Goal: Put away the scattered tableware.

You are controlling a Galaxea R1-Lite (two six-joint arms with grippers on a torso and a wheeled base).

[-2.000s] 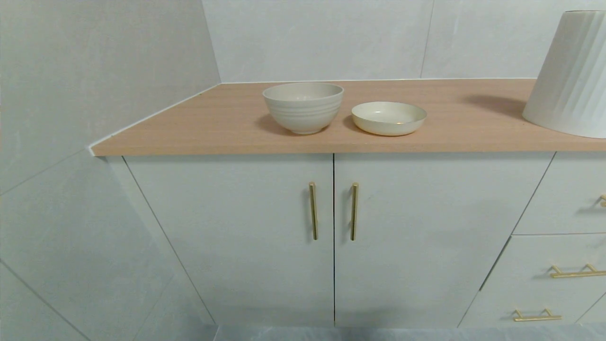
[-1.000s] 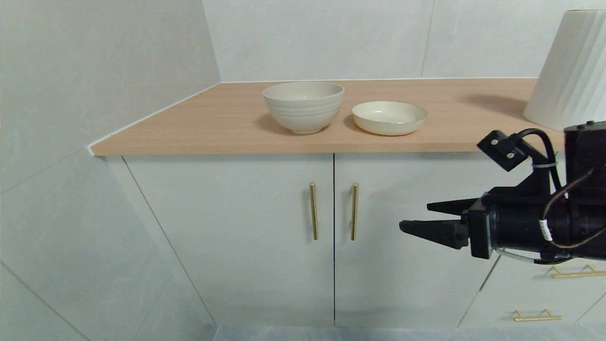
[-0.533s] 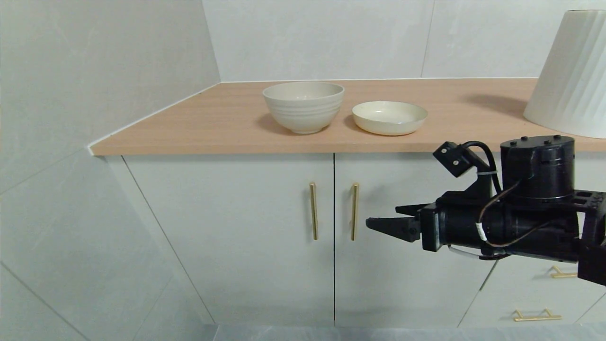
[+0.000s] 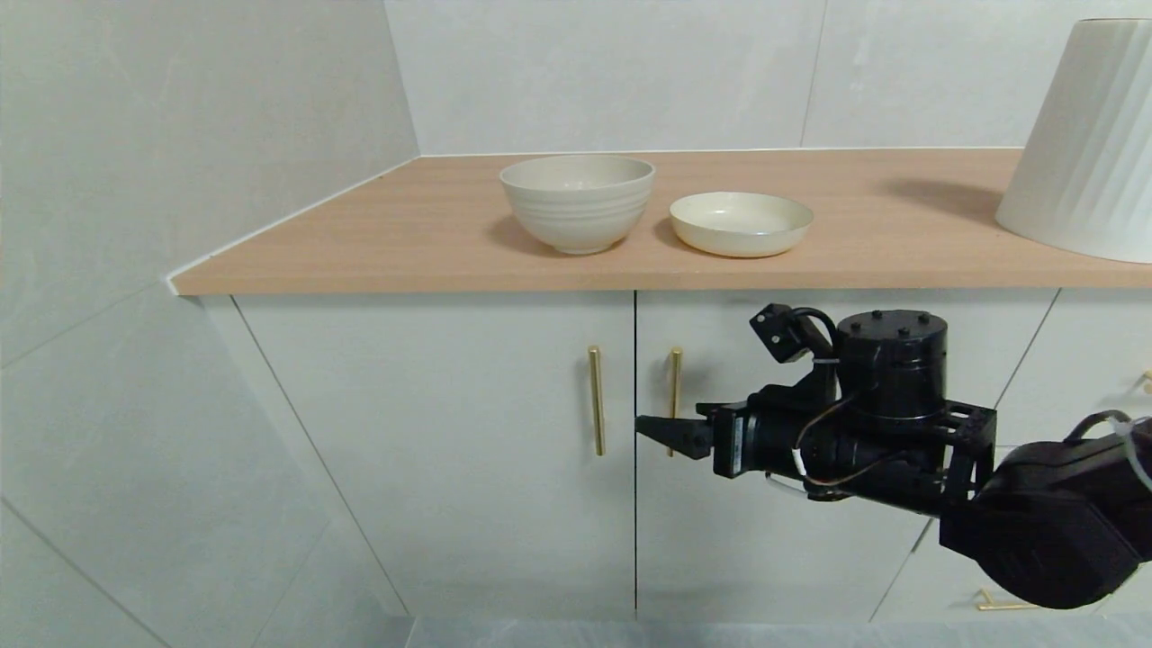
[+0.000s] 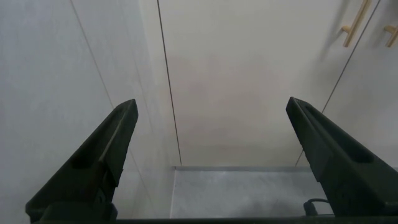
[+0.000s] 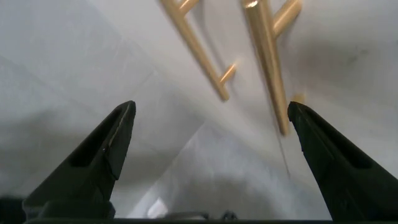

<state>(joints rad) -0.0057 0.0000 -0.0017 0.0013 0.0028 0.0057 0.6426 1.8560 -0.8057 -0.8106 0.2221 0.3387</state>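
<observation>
Wooden surface [image 4: 405, 243] carries a ribbed round bowl [image 4: 577, 202] and a shallow smooth dish [image 4: 741, 222] just beside it, near the front edge, with wood stretching left to the wall. Below, the right tool [image 4: 660, 429], released with fingers spread, sits at the right door's brass bar handle [image 4: 673, 378]. The left tool [image 5: 211, 112] is released too.

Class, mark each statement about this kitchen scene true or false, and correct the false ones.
1. The deep bowl and the shallow dish stand side by side on the countertop. True.
2. The right gripper holds the shallow dish. False: it is open and empty, down by the door handles.
3. Both cabinet doors are shut. True.
4. The left gripper is shut on a spoon. False: it is open and empty.
</observation>
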